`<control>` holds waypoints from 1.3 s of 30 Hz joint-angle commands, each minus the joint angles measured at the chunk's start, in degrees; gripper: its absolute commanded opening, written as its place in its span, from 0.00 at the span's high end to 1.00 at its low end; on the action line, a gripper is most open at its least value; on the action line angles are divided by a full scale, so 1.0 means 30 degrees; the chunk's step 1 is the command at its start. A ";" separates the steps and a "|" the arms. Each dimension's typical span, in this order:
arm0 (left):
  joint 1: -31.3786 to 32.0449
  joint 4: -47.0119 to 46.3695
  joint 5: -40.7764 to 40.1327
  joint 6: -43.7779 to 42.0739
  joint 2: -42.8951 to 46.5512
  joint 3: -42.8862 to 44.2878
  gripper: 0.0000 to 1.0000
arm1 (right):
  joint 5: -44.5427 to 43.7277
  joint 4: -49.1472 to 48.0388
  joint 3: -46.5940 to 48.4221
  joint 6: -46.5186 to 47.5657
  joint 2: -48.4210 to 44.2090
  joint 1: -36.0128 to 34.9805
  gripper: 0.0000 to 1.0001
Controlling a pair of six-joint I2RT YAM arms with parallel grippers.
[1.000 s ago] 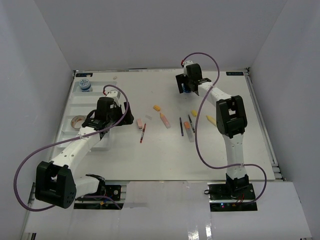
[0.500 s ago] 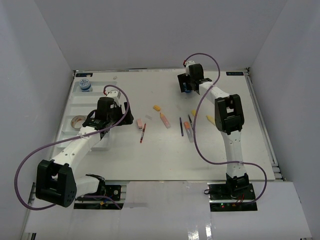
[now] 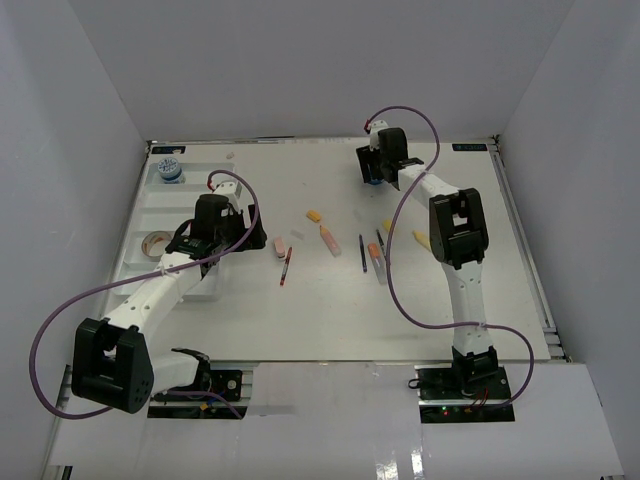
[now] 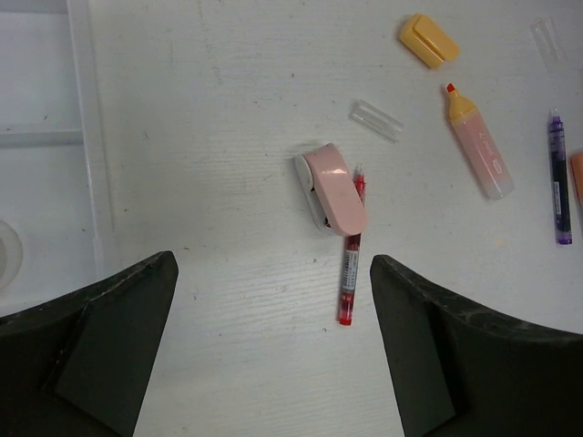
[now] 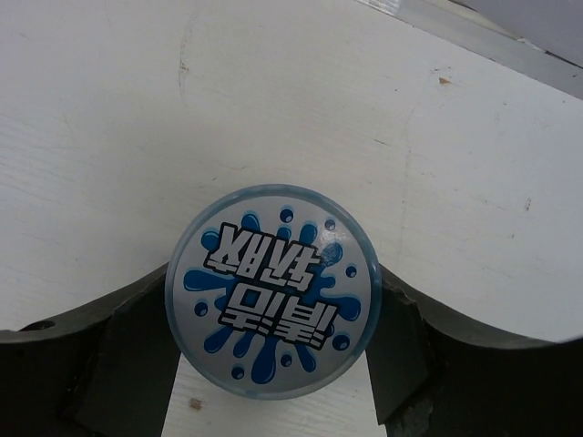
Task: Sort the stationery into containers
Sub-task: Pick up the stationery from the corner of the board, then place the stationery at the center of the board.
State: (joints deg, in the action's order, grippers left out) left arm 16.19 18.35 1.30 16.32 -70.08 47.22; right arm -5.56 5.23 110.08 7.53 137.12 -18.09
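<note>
My right hand [image 5: 273, 309] grasps the round blue-white plastic tub [image 5: 273, 273] by both sides, on the worktop [image 3: 330, 320] near its far edge, right of centre. My left hand [image 4: 273, 264] is released wide, hovering over the touching pink oblong stapler [image 4: 332, 191] and thin red pen [image 4: 350, 273], near the flat white plastic tray [image 4: 91, 137].

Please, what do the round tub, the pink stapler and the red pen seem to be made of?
Tub: probably plastic, with a glossy printed lid; its rim looks translucent blue.
Stapler: a smooth matte pink shell, likely plastic, over a white body that may be plastic too.
Pen: clear red plastic, it seems, since the barrel looks see-through and shiny.
</note>
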 commanded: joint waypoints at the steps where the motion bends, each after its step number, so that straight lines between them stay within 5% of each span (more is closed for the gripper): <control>1: -0.0034 -0.0169 -0.0431 -0.0253 0.0129 -0.0125 0.02 | 0.0505 -0.1510 -0.0859 0.0478 -0.1552 -0.0093 0.51; 17: -0.0034 -0.0081 -0.0843 -0.0311 0.0715 -0.0155 0.02 | 0.2230 -0.4732 -1.4651 0.0860 -1.3180 -0.6243 0.50; 29: -0.0034 -0.0139 -0.0903 -0.0019 0.0597 -0.0271 0.02 | 0.2472 -0.7658 -1.9260 0.0244 -1.3687 -1.0405 0.42; 37: 0.0170 0.0328 0.0943 0.0537 0.0949 -0.0185 0.02 | 0.2293 -0.8748 -2.1487 0.0360 -1.3654 -1.1051 0.04; 39: 0.0346 0.0882 0.1119 0.0596 0.1182 0.0136 0.02 | 0.2147 -0.8455 -2.1839 0.0449 -1.4502 -1.1080 0.03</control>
State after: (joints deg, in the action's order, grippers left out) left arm 16.49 19.40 2.13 17.23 -69.38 46.52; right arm 1.65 -16.67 45.63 8.36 96.95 -51.13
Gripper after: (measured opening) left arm 0.979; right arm 0.965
